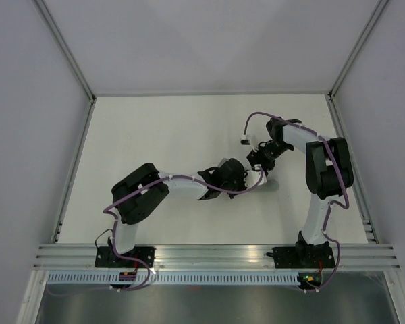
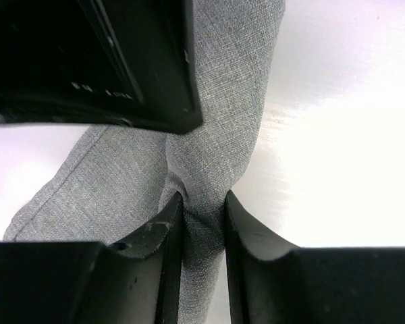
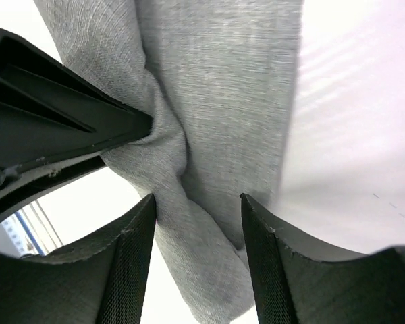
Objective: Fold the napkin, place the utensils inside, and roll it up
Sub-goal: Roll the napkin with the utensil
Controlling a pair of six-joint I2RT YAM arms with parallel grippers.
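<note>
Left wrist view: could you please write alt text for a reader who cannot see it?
The left gripper pinches a bunched fold of the grey napkin between its two black fingers. A large black part covers the top left, and the white table shows at the right.

The napkin [image 2: 223, 135] is a plain mid-grey woven cloth. It is bunched into a long, narrow, creased bundle, twisted where its folds meet, over the white table [image 2: 351, 169], right of centre.
</note>
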